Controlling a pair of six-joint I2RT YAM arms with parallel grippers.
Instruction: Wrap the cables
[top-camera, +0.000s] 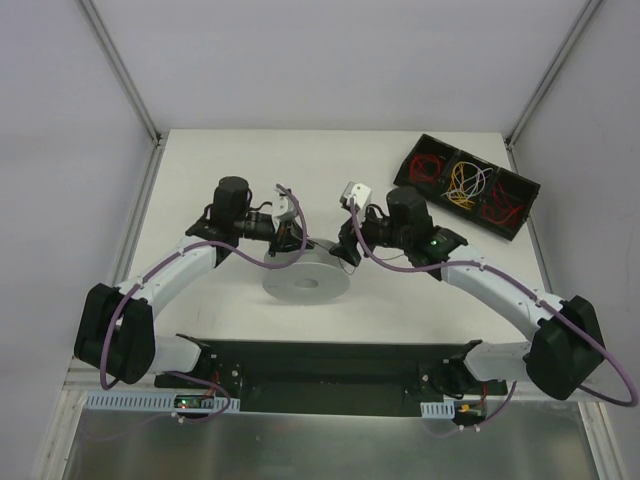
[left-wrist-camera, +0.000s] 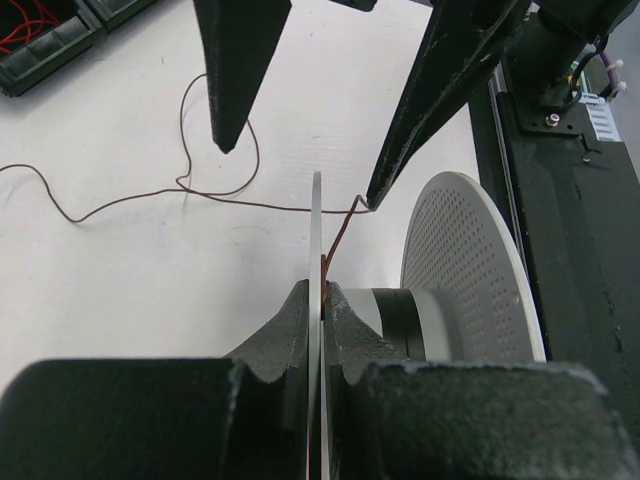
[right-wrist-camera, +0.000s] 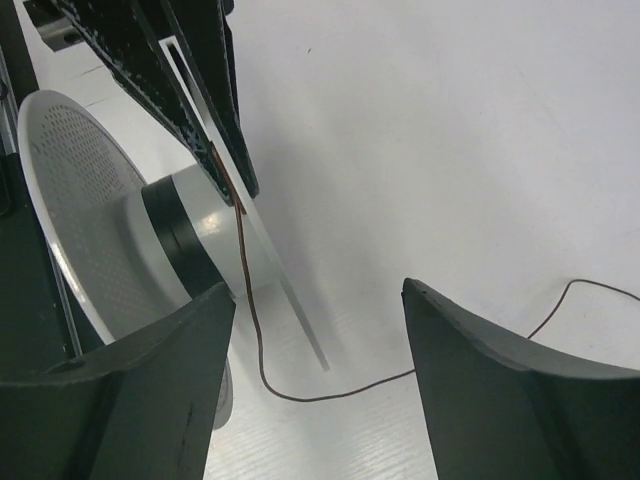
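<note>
One thin brown cable lies loose on the white table. It loops past the right gripper and climbs to the far flange of the grey spool. There the left gripper presses its two fingers together on that thin flange, and the cable's upper end seems trapped against the flange (the end itself is hidden under the pads). The right gripper's fingers stand spread wide and hold nothing. One tip is just beside the rising strand, though the left wrist view does not show whether they touch. In the right wrist view the cable drops from the pinch to the table between the spread fingers of the right gripper, then runs off to the right. There is one spool with two flanges, standing on edge, and one black tray with three compartments of red and yellow wires. From above the strand is only faintly visible, and its far end cannot be made out.
</note>
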